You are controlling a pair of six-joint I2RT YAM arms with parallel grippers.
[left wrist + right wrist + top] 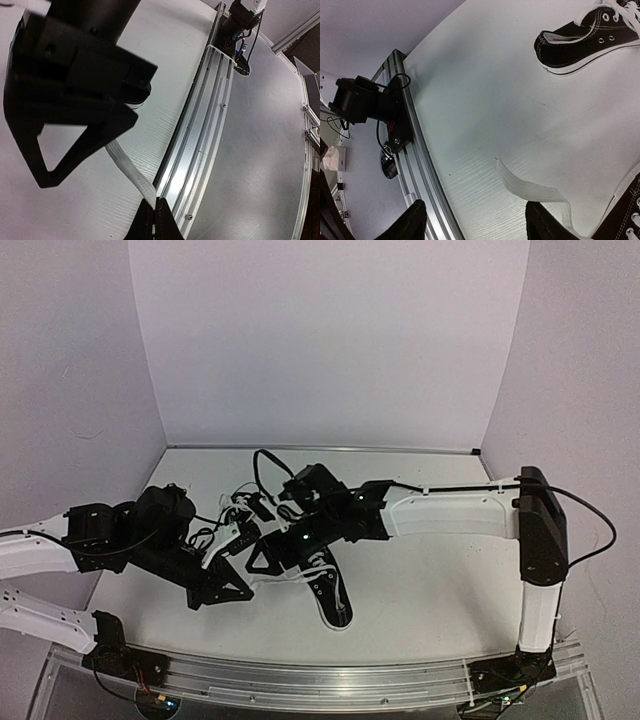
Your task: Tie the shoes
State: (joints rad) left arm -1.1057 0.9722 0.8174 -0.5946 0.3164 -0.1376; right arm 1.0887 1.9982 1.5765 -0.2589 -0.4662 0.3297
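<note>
One black shoe (332, 598) with a white sole lies in the middle of the table, and the other shoe (232, 536) sits partly hidden under the two arms. In the right wrist view one shoe (585, 42) lies at the upper right and the edge of the other (626, 216) shows at the bottom right. My left gripper (156, 220) is shut on a flat white lace (127, 167) that runs taut up behind the right gripper's black frame (75, 85). My right gripper (480, 222) is open, and a loose lace end (530, 187) lies on the table between its fingers.
The aluminium rail (200, 145) along the table's near edge runs close by both grippers. The left arm's base (362, 100) is bolted to it. White walls (330, 340) close in the table on three sides.
</note>
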